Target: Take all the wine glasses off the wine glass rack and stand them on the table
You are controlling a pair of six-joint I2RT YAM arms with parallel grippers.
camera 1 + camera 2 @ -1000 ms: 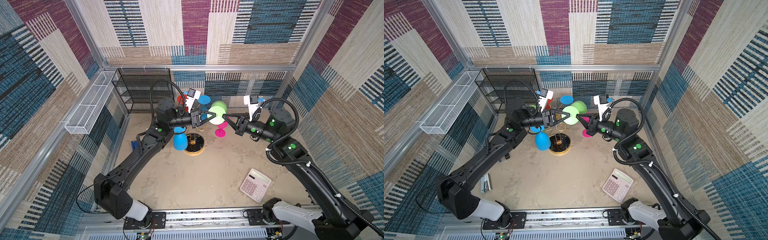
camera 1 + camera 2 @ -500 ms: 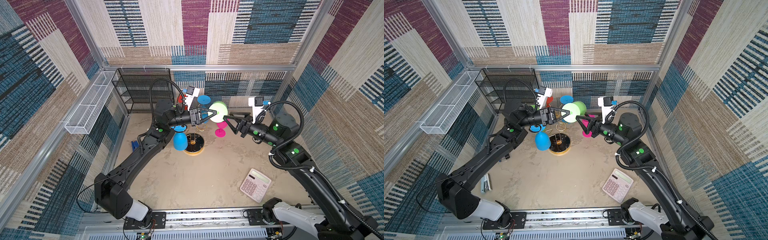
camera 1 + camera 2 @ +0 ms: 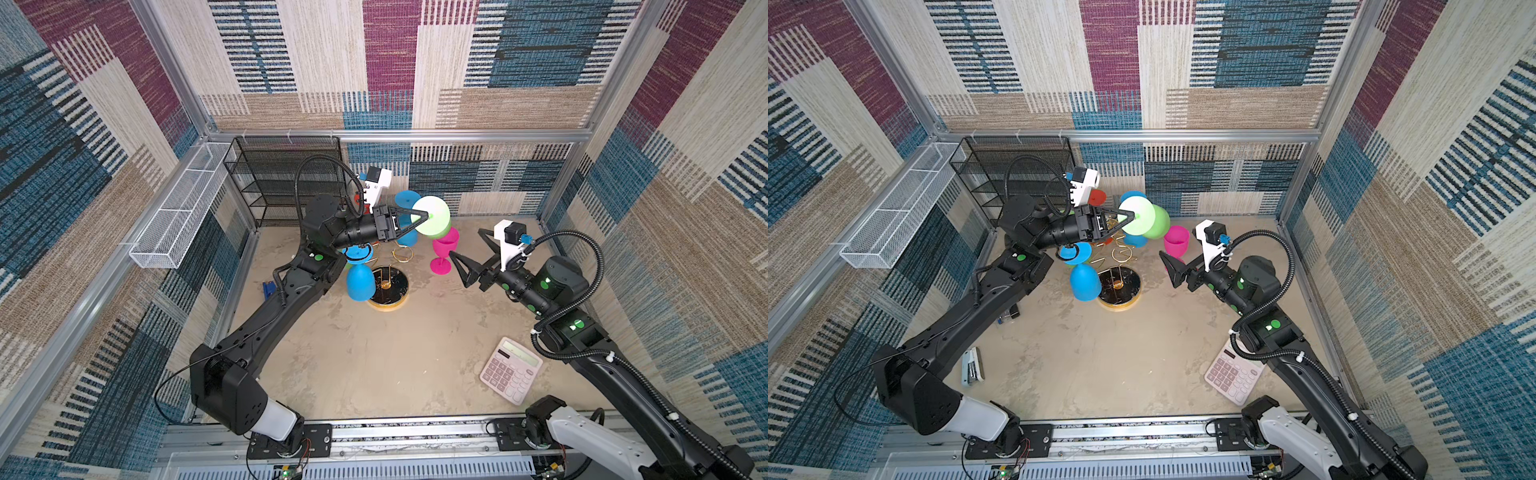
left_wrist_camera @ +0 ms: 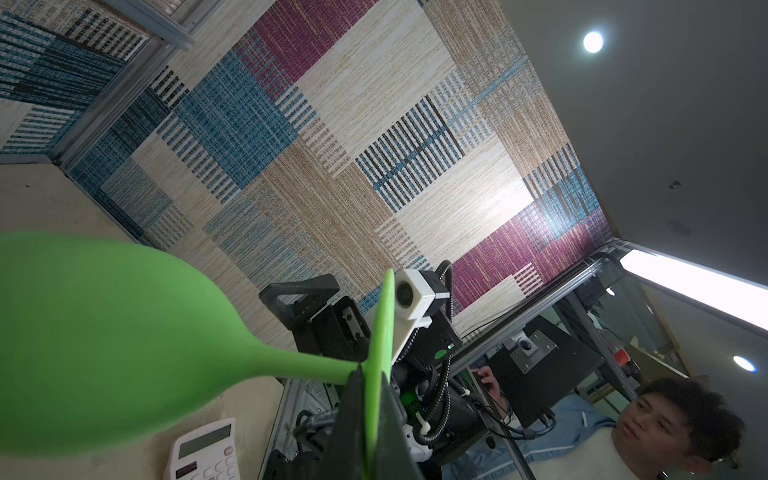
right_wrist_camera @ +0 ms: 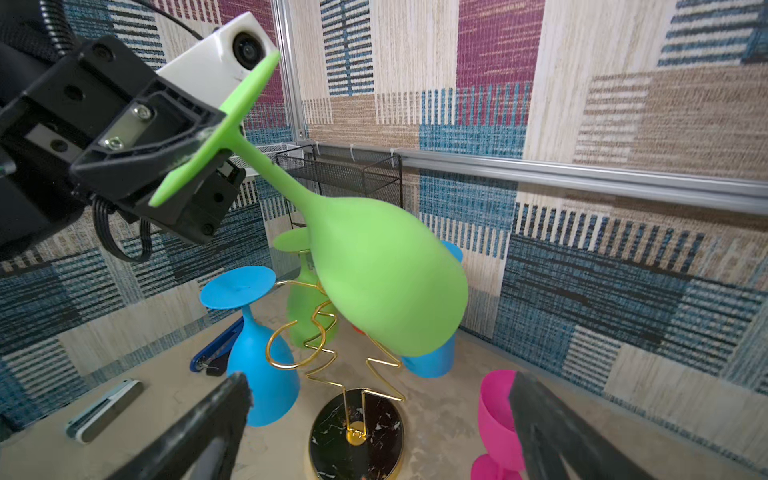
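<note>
My left gripper (image 3: pixel 423 216) (image 3: pixel 1130 216) (image 4: pixel 368 388) is shut on the flat foot of a green wine glass (image 3: pixel 436 214) (image 3: pixel 1152 222) (image 4: pixel 104 340) (image 5: pixel 386 282). It holds the glass in the air, bowl tilted down, above the wine glass rack (image 3: pixel 388 286) (image 3: pixel 1119 286) (image 5: pixel 357 432), a gold wire stand on a round black base. My right gripper (image 3: pixel 467 254) (image 3: pixel 1170 268) (image 5: pixel 379 388) stands wide open and holds nothing, to the right of the rack and below the green glass. A blue glass (image 3: pixel 359 280) (image 5: pixel 262 374) hangs upside down on the rack.
A pink glass (image 3: pixel 444 249) (image 5: pixel 498 411) stands upright on the table beside my right gripper. More green, blue and red glasses hang at the rack's far side. A black mesh shelf (image 3: pixel 286 178), a white mesh basket (image 3: pixel 183 212), a calculator (image 3: pixel 511 370) and a stapler (image 3: pixel 972 368) are around.
My right gripper has opened, let go of the green glass and drawn back to the right and down. The left gripper keeps its hold on the foot.
</note>
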